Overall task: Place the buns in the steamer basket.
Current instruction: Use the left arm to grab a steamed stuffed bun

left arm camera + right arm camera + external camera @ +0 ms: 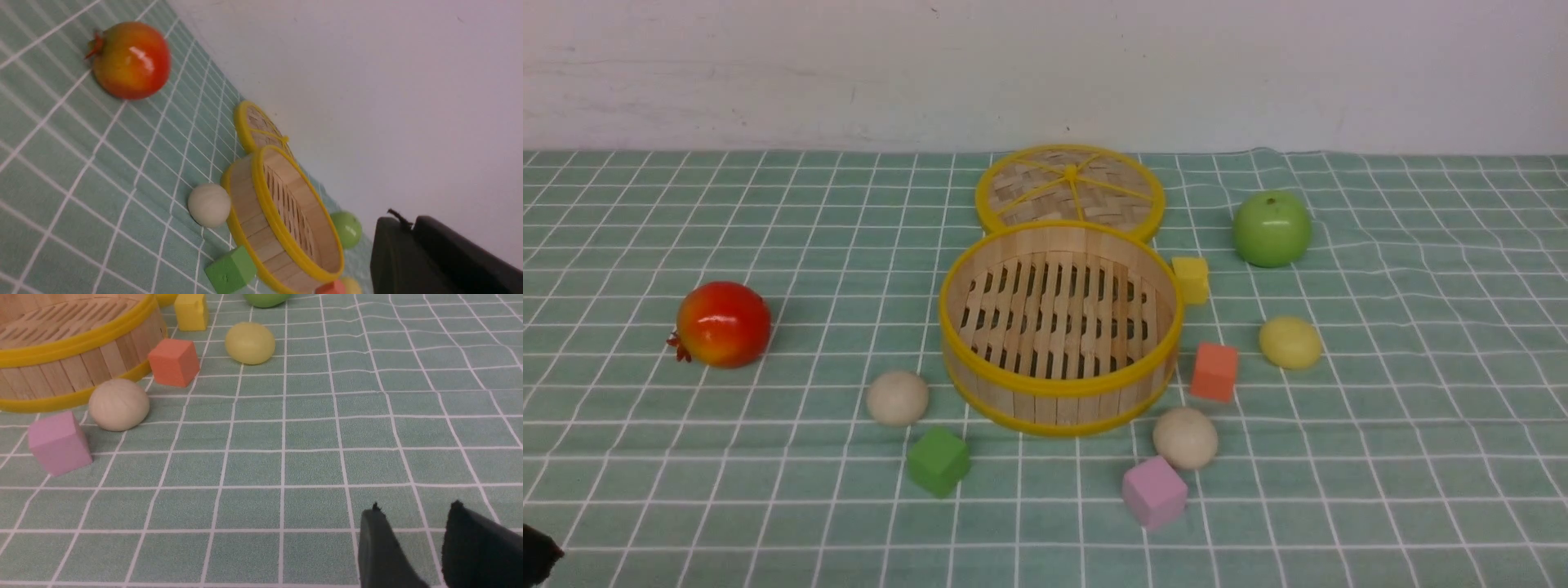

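The steamer basket (pixel 1058 390) stands empty at the table's middle. One off-white bun (pixel 897 398) lies at its front left. A second off-white bun (pixel 1185 438) lies at its front right, and the pale yellow bun (pixel 1290 342) lies further right. My left gripper (pixel 410 223) is shut and empty, raised at the near left, far from the first bun (pixel 209 205) and the basket (pixel 253 216). My right gripper (pixel 414 510) is open and empty over bare cloth. It is well short of the off-white bun (pixel 118 404) and the yellow bun (pixel 250 343).
The woven lid (pixel 1070 189) lies flat behind the basket. A green apple (pixel 1272 229) sits at the back right and a red pomegranate (pixel 723 323) at the left. Foam cubes ring the basket: yellow (pixel 1191 279), orange (pixel 1214 371), pink (pixel 1153 492), green (pixel 938 461).
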Motion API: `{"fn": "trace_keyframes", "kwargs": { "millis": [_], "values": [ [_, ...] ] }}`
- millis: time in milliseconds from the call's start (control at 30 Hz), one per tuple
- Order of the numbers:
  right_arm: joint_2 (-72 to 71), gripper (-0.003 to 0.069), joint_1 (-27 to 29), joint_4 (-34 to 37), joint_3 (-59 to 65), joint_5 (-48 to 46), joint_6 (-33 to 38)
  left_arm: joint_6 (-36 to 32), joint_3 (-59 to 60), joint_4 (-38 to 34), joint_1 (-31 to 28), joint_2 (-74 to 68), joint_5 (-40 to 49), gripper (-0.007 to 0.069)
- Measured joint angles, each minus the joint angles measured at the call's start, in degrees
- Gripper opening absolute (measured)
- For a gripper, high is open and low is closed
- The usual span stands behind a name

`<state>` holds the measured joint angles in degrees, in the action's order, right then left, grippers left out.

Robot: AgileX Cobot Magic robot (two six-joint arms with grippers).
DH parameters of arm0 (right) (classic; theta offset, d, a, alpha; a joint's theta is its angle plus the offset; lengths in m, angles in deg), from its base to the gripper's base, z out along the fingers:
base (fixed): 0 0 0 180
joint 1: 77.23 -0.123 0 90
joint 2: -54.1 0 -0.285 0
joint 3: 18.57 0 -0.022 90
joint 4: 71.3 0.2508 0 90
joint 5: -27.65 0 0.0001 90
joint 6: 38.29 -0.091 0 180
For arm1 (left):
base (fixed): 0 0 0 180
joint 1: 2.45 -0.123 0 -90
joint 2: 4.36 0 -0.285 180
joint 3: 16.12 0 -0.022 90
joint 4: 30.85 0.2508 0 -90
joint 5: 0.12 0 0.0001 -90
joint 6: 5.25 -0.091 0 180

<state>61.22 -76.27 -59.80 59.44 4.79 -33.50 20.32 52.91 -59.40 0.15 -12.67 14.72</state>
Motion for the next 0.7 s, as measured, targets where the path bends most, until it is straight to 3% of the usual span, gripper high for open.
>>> {"fn": "trace_keyframes", "kwargs": {
  "millis": [33, 167, 333, 433, 533, 633, 700],
  "values": [
    [0.0, 0.0240, 0.0, 0.0, 0.0, 0.0, 0.0, -1.0, -0.7, 0.3, 0.0, -0.6, 0.7, 0.0049],
    [0.0, 0.0240, 0.0, 0.0, 0.0, 0.0, 0.0, -13.6, -18.0, 3.2, 0.0, -14.8, 22.4, 0.0049],
    [0.0, 0.0240, 0.0, 0.0, 0.0, 0.0, 0.0, -24.6, -31.9, 4.6, 0.0, -35.6, 39.7, 0.0049],
    [0.0, 0.0240, 0.0, 0.0, 0.0, 0.0, 0.0, -28.8, -35.8, 4.9, 0.0, -44.7, 41.4, 0.0047],
    [0.0, 0.0240, 0.0, 0.0, 0.0, 0.0, 0.0, -31.3, -39.3, 4.0, 0.3, -55.1, 41.0, -0.0003],
    [0.0, 0.0240, 0.0, 0.0, 0.0, 0.0, 0.0, -32.8, -42.1, 4.0, 4.3, -61.9, 39.5, -0.0014],
    [0.0, 0.0240, 0.0, 0.0, 0.0, 0.0, 0.0, -33.1, -44.5, 5.2, 9.9, -66.1, 37.5, -0.0014]
  ]
}}
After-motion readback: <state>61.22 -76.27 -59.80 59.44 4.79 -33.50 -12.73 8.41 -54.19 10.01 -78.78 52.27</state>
